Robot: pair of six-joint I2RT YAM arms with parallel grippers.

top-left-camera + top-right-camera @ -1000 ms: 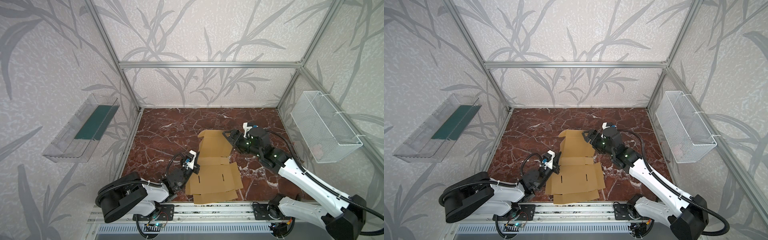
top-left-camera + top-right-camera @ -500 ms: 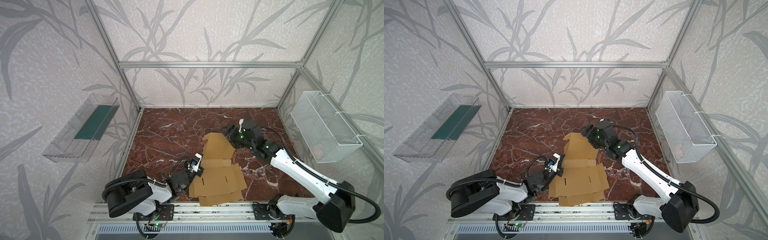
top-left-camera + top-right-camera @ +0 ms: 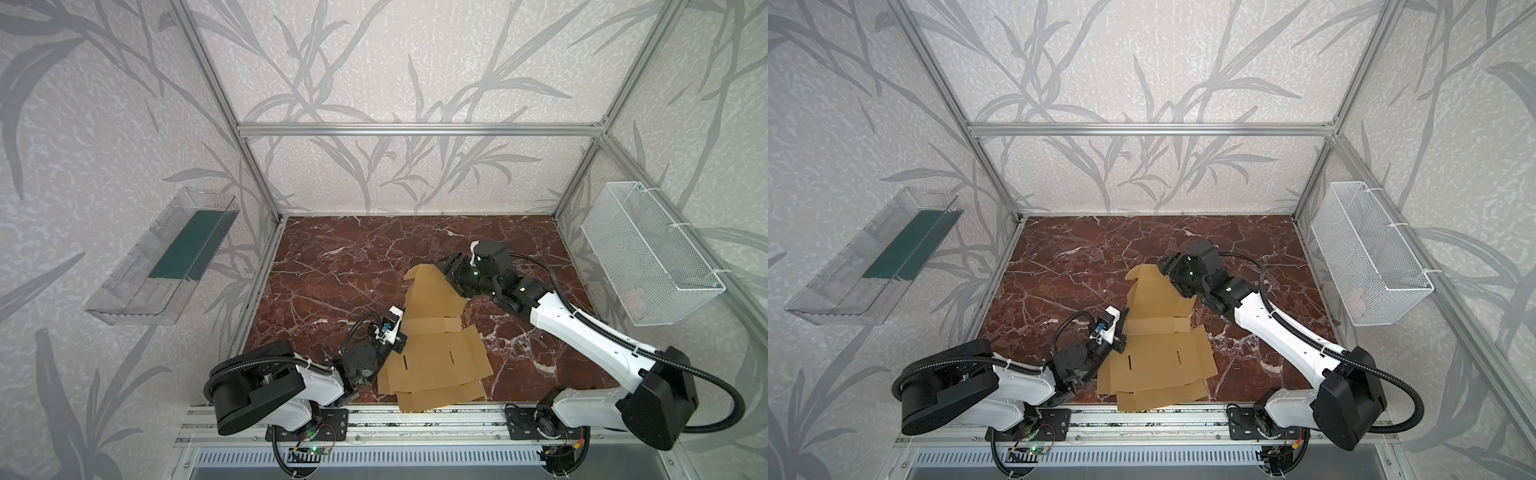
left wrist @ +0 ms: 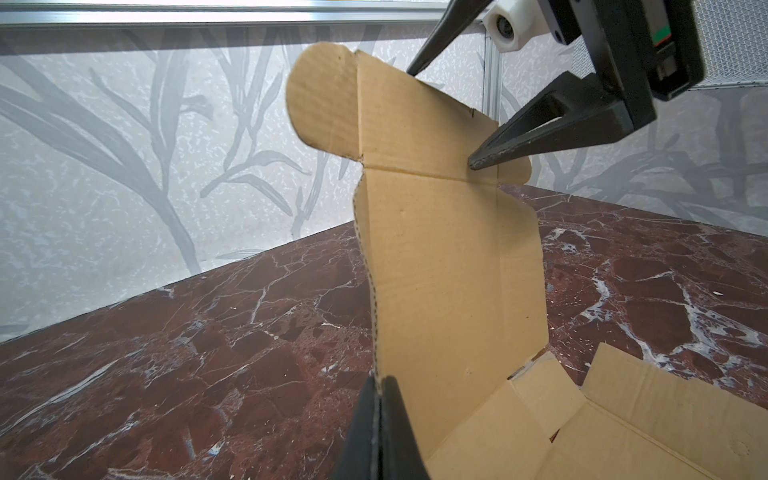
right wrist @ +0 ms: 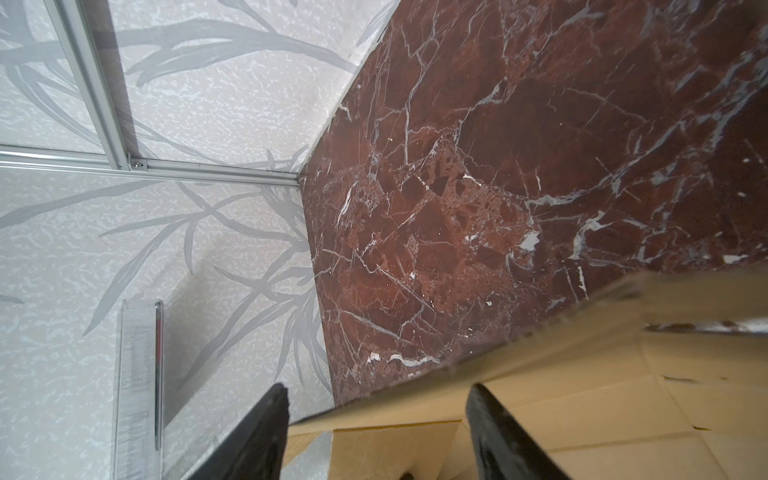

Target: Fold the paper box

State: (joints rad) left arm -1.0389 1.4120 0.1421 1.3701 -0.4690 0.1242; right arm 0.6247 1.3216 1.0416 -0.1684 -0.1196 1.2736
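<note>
The paper box (image 3: 436,361) (image 3: 1158,361) is a tan die-cut cardboard sheet lying near the front of the marble floor. Its far panel (image 3: 432,295) (image 4: 449,270) is raised and tilted, with a rounded tab at its top. My left gripper (image 3: 400,337) (image 3: 1121,334) (image 4: 379,380) is shut on the left edge of that raised panel, low down. My right gripper (image 3: 446,270) (image 3: 1169,270) (image 5: 376,390) stands open astride the panel's top edge (image 5: 582,374), one finger on each side. In the left wrist view one finger touches the crease.
A white wire basket (image 3: 648,257) hangs on the right wall. On the left wall is a clear plastic tray (image 3: 166,257). An aluminium rail (image 3: 415,419) runs along the front, and the sheet's near flap overlaps it. Bare marble floor (image 3: 340,257) lies behind the box.
The right gripper has swung down and leftward over the far panel, its jaws narrowing, and the panel now stands steeper. The sheet and the left gripper have shifted slightly to the right.
</note>
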